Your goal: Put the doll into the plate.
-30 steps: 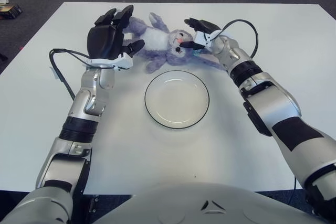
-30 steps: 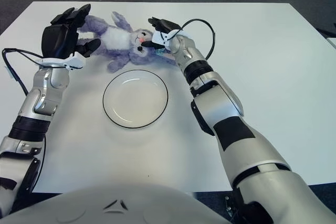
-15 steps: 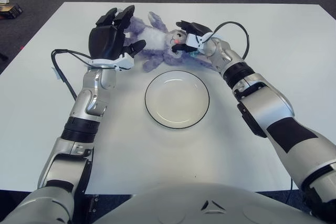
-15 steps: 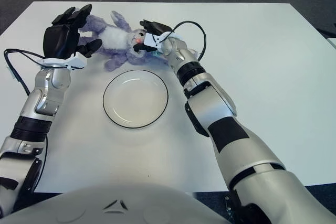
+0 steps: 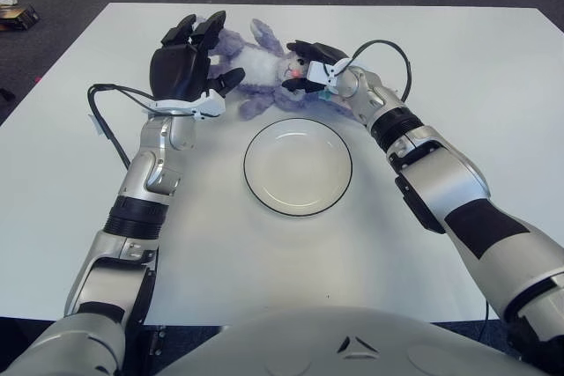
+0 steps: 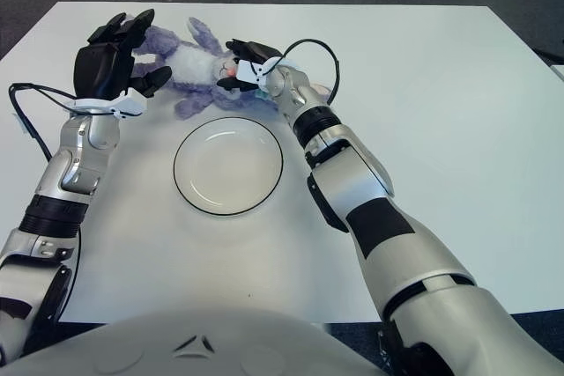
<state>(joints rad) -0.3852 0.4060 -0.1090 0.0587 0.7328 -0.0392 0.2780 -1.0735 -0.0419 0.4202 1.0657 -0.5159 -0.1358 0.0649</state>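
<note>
Doll [image 5: 251,66]: we find it lying on the worktop [image 5: 493,85], at 11 o'clock from the plate [image 5: 297,166], outside it. Left hand [image 5: 187,66]: fingers spread against its body end. Right hand [image 5: 310,66]: fingers open on its head. Plate: holds nothing.

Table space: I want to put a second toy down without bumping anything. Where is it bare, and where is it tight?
Bare: the table right of the right arm, its near strip in front of the plate, and its left edge. The plate holds nothing. Crowded: the far middle, where the left hand and right hand flank the doll.
</note>
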